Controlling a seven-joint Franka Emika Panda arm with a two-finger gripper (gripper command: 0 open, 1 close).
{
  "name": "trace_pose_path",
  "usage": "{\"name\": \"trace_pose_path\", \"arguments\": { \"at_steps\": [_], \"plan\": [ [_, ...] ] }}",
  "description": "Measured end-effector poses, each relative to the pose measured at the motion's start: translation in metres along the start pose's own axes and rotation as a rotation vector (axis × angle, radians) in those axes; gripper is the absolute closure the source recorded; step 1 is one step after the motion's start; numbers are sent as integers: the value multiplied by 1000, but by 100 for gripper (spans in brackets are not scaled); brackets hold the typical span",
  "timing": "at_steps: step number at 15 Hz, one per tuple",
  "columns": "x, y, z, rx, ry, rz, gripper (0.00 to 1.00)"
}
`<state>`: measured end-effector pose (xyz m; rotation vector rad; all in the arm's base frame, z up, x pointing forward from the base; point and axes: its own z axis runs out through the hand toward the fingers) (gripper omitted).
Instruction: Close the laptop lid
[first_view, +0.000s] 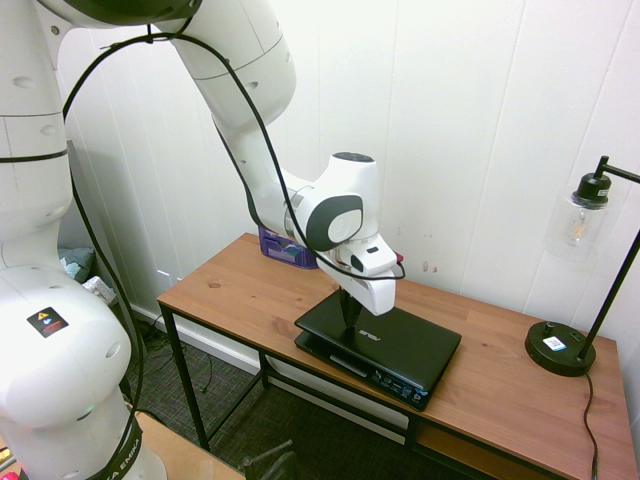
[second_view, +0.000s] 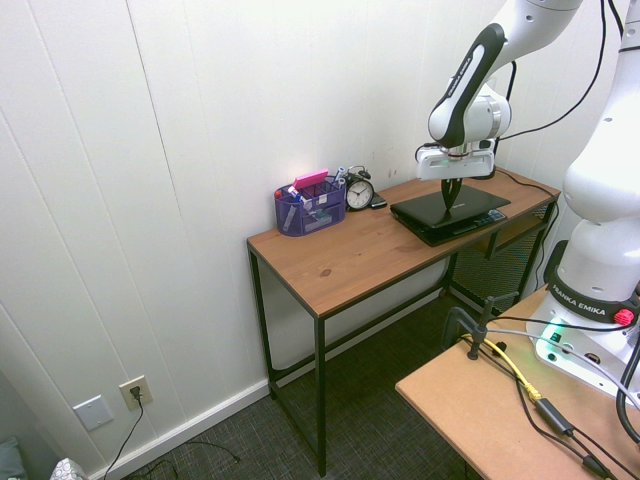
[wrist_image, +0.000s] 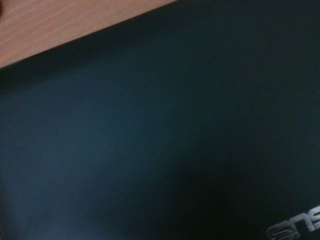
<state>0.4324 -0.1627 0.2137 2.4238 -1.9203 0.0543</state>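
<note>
Wooden desk (first_view: 250, 290) against white wall; laptop lid (first_view: 400, 345) slightly open, directly beneath end effector (first_view: 349, 312), fingers pinched together, empty, tips on lid.

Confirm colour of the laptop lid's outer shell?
Plain matte black laptop lid, with a small silver logo; clearest in the wrist view.

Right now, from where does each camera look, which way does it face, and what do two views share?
First exterior view: high beside the arm's base, looking down at the desk; arm enters from the left, shut gripper on the laptop lid.
Second exterior view: farther off, facing the wall; arm enters from the right, above the lid.
Wrist view: straight down, close; black lid, desk edge, no robot parts.
Shared: both exterior views show the purple organizer.
</note>
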Motion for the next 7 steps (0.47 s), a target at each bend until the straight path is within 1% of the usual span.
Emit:
{"name": "trace_pose_path", "arguments": {
  "at_steps": [7],
  "plan": [
    [-8,2,8,-12,-22,-3,100]
  ]
}}
